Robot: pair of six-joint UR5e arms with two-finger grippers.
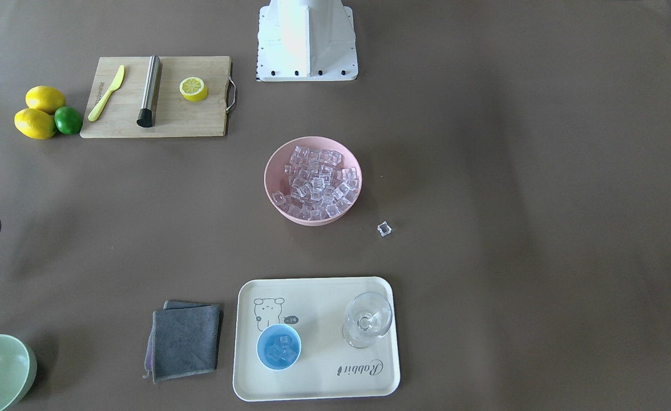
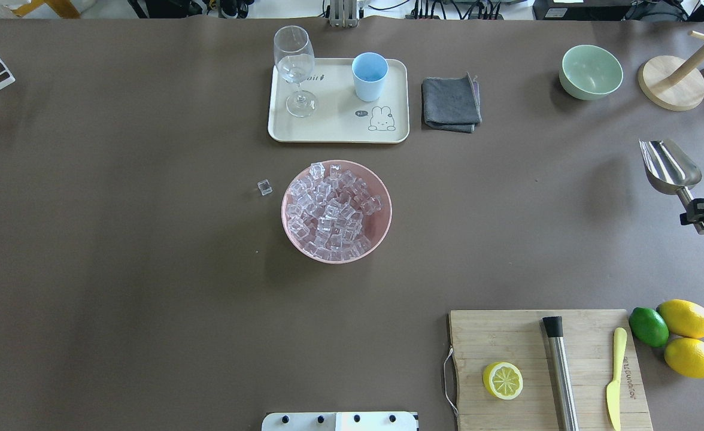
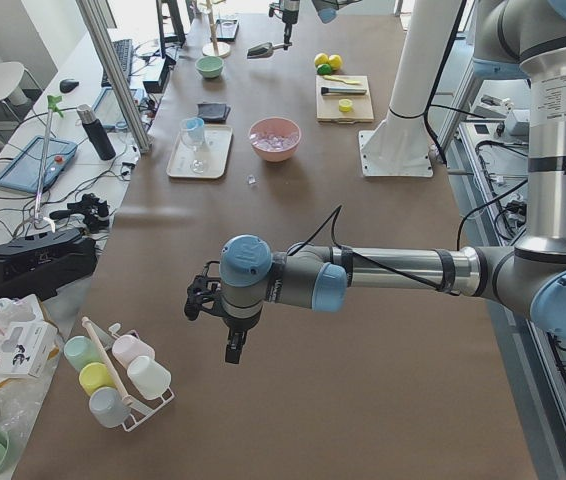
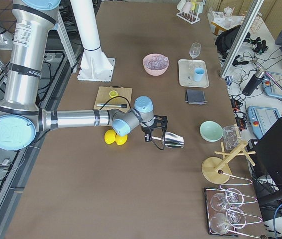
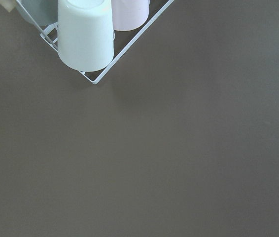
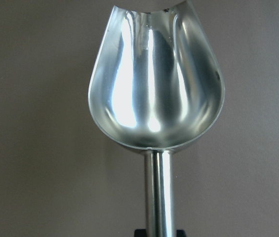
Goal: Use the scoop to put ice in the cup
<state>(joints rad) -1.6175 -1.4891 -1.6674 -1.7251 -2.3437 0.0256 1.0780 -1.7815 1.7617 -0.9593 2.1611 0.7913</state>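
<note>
The ice fills a pink bowl at mid-table; one loose cube lies on the table to its left. The light-blue cup stands on a cream tray; the front-facing view shows a few cubes inside the cup. My right gripper is shut on the handle of the silver scoop, held above the table's far right, well away from bowl and cup. The scoop's trough is empty. My left gripper hangs over the table's left end; I cannot tell if it is open.
A stemmed glass shares the tray. A grey cloth, pale green bowl and wooden stand lie beyond the scoop. A cutting board with lemon half, steel cylinder and yellow knife sits near right. A cup rack is beside the left wrist.
</note>
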